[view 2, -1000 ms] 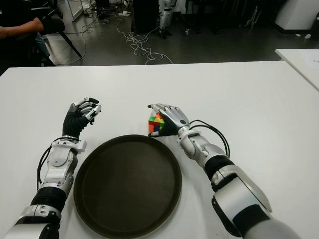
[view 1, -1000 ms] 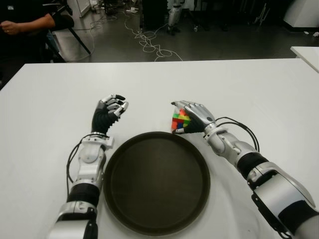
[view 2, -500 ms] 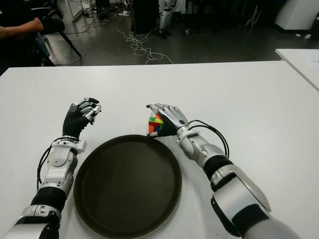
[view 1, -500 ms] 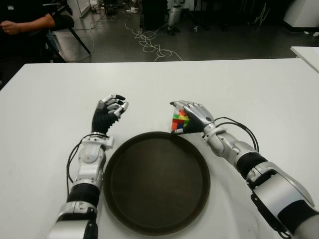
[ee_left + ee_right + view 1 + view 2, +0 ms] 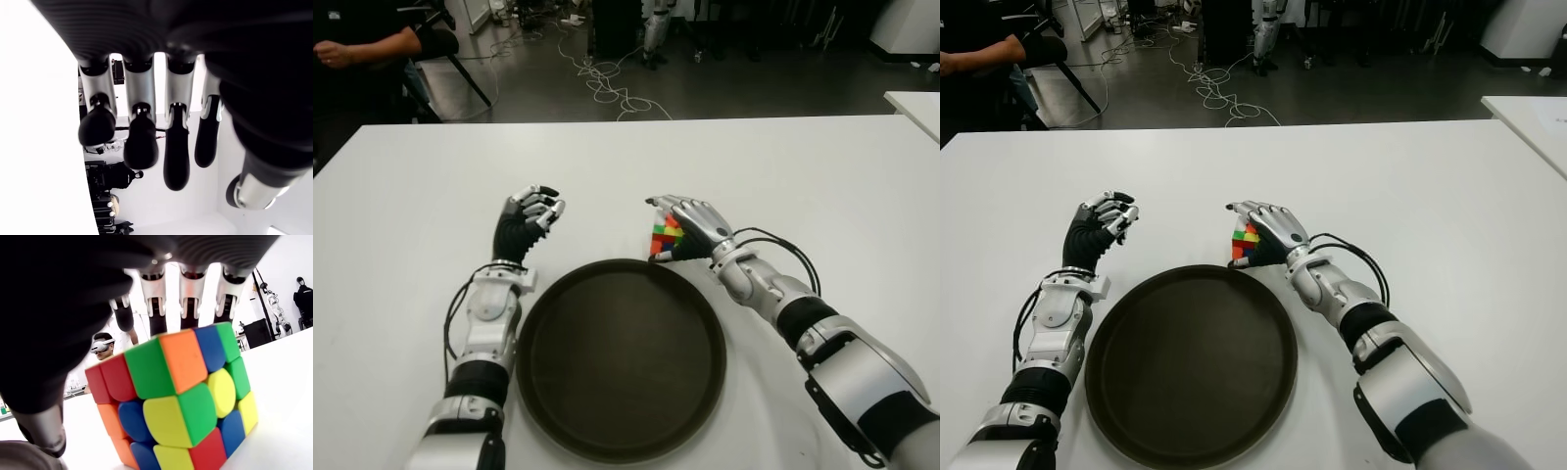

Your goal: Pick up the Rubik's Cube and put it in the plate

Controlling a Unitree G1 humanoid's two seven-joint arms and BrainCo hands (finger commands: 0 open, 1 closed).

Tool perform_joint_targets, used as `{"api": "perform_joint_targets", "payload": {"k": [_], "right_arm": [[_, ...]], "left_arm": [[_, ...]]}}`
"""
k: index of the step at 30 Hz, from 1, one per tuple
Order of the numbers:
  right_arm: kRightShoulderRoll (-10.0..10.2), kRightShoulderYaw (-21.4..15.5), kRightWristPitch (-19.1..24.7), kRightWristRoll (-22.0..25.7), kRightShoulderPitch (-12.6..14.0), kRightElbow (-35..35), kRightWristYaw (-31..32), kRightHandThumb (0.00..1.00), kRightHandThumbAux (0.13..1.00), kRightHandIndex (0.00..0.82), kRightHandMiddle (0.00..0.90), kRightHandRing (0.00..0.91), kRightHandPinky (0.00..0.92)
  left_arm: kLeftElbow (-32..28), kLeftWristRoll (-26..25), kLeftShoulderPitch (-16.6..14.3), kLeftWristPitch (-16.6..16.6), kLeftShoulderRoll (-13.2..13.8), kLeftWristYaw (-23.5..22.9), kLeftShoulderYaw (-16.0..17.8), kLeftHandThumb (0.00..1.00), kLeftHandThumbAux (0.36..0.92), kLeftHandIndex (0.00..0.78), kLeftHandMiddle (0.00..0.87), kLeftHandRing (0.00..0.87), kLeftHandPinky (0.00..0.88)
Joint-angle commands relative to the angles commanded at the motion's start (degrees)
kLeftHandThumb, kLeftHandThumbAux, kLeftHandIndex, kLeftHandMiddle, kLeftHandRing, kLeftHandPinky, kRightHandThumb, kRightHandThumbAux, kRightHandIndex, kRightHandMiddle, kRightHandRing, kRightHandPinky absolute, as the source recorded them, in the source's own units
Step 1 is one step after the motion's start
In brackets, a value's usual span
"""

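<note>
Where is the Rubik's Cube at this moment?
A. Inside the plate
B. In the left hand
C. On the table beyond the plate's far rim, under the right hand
C: the Rubik's Cube sits on the table under the right hand, outside the plate.

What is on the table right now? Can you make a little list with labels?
cube: Rubik's Cube on the white table, just beyond the plate's far rim
plate: dark round plate, nothing in it
right hand: right hand cupped over the cube, fingers draped over its top; grip not closed
left hand: left hand holding nothing, fingers loosely curled, left of the plate
task: cube not yet in the plate
</note>
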Motion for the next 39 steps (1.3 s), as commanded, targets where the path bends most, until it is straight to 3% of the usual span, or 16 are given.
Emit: {"api": "perform_joint_targets", "payload": {"k": [16, 27, 39], "right_arm": [[-0.03, 0.28, 0.06, -0.02, -0.04, -0.07, -0.26, 0.058, 0.702, 0.163, 0.235, 0.253, 0.296], [-0.39, 0.05, 0.62, 0.24, -0.23, -0.22, 0.60, 0.034, 0.685, 0.151, 0.223, 0.233, 0.256], [-0.99, -0.62, 1.04, 0.67, -1.00, 0.44, 1.36, 0.027, 0.679, 0.161, 0.246, 0.264, 0.295]], "left_arm": [[-0.69, -0.21, 0.15, 1.45, -0.02, -0.02, 0.05, 0.846, 0.659, 0.422, 0.581, 0.735, 0.762], [-0.79, 0.29, 0.37, 0.55, -0.08, 0.50, -0.04, 0.846, 0.659, 0.422, 0.580, 0.734, 0.763], [-0.14, 0.14, 0.19, 0.08, -0.02, 0.44, 0.10, 0.845, 0.660, 0.419, 0.578, 0.734, 0.765]]}}
